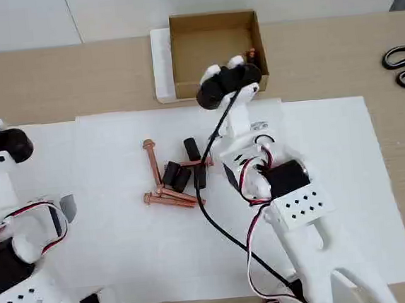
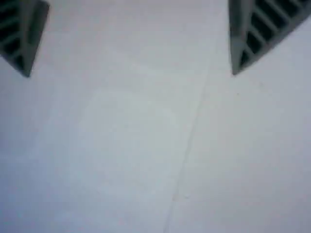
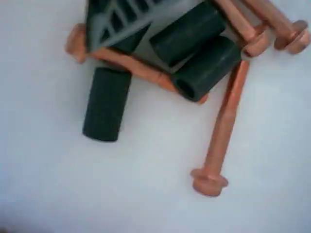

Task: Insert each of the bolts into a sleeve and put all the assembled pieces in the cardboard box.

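bolts (image 3: 222, 131) copper, flanged | sleeves (image 3: 107, 104) black, tubular | left jaws spread apart | right jaws: cannot tell

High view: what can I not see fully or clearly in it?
Box: the right arm covers one corner. A copper piece shows there, but too little of it to identify.
Bolts and sleeves: the arm overlaps the pile's right side, so the count is unsure.
Scissors: cut off by the right edge.
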